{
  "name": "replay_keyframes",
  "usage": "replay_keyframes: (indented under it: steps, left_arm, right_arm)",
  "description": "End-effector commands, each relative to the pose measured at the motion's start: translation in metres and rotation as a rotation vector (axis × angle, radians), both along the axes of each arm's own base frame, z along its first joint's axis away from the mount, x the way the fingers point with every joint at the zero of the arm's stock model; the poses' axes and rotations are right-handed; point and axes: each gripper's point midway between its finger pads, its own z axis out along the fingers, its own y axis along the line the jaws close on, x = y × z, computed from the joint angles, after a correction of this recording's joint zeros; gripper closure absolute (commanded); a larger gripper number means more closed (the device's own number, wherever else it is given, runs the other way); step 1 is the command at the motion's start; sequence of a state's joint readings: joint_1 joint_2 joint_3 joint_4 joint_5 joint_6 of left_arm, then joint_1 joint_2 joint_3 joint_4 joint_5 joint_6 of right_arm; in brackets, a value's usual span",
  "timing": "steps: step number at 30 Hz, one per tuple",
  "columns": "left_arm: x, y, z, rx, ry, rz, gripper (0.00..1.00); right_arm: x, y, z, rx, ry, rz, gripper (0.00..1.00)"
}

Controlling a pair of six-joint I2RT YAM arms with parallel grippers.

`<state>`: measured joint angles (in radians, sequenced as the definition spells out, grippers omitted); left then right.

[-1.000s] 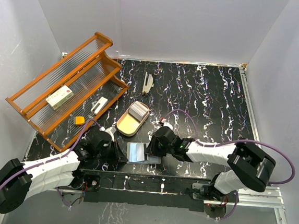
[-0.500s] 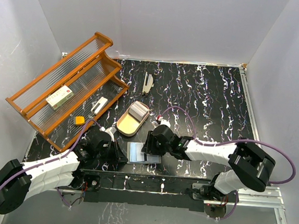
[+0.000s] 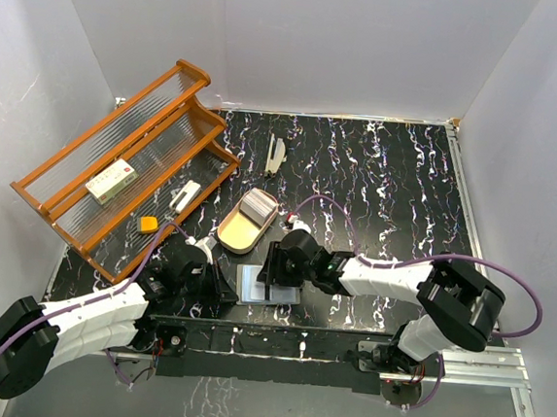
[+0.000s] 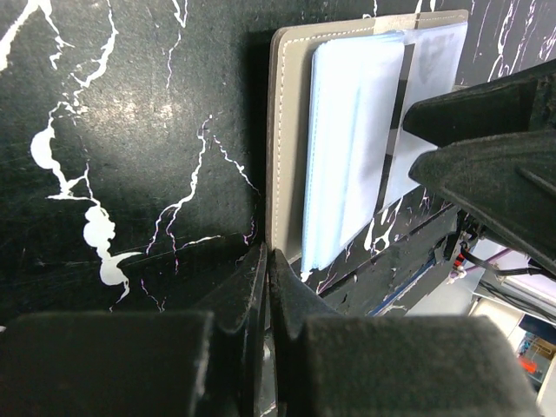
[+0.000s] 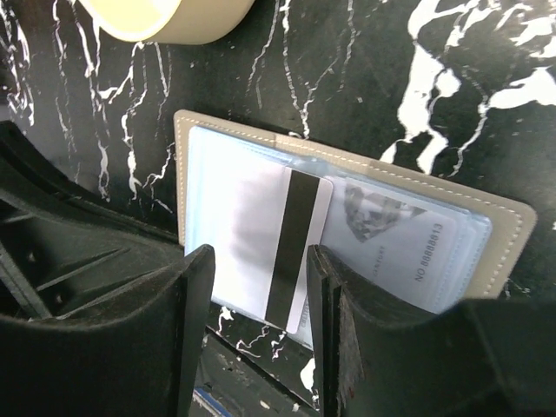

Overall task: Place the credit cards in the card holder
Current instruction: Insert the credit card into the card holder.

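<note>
- One grey-brown folding card holder [image 3: 250, 285] with shiny bluish plastic sleeves. It lies open and flat at the near edge of the black, white-veined tabletop [image 3: 388, 179], between the two grippers.
- One pale striped card [image 5: 300, 230] with a black magnetic band. It lies near the holder's middle, with its left part under the left sleeve.
- One printed card [image 5: 408, 248], inside the holder's right sleeve.
- The remaining credit cards [image 3: 258, 205], a pale whitish stack. They rest in the far end of a tan oval tray [image 3: 232, 232], just beyond the holder.
- The right gripper [image 3: 271, 274] hangs over the holder. Its jaws stand apart, one finger on each side of the black band, clamped on nothing.
- The left gripper [image 3: 217, 288] is low at the holder's left. Its jaws are pressed together, with the tips at the holder's near-left corner. Whether they pinch the edge cannot be told.
- One orange wooden two-tier rack [image 3: 184, 112], far left. It holds a white box with red marks [image 3: 111, 180].
</note>
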<state>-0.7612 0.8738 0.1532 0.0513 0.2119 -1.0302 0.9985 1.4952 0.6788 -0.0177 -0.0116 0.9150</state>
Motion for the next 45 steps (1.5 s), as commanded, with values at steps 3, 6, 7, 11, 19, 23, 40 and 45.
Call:
replay_keyframes:
  steps: [3,6,7,11,19,23,40,45]
  left_arm:
    - [-0.004,-0.001,-0.002,-0.009,0.012,-0.018,1.00]
    - [-0.004,-0.001,-0.002,-0.011,0.012,-0.015,1.00]
    - [-0.004,-0.001,-0.002,-0.010,0.011,-0.014,1.00]
    - [-0.004,-0.001,-0.001,-0.010,0.011,-0.013,1.00]
    - [-0.004,-0.001,0.000,-0.014,0.006,-0.014,1.00]
    - [-0.004,-0.001,0.000,-0.014,0.006,-0.015,1.00]
    - [-0.005,-0.002,-0.002,-0.011,0.010,-0.023,1.00]
    - [-0.005,0.003,-0.005,0.013,0.007,-0.015,1.00]
  right_arm:
    - [0.002,0.027,0.022,0.113,-0.043,0.058,0.55]
    - [0.002,0.030,0.026,0.126,-0.044,0.061,0.55]
    - [0.002,0.030,0.027,0.127,-0.042,0.062,0.55]
    - [0.005,0.021,0.028,0.101,-0.051,0.021,0.55]
    - [0.011,-0.007,0.021,0.042,-0.063,-0.106,0.52]
    - [0.010,-0.006,0.009,0.022,-0.041,-0.106,0.52]
    - [0.011,0.035,0.020,0.121,-0.042,-0.008,0.52]
    - [0.009,0.041,0.026,0.151,-0.048,0.022,0.52]
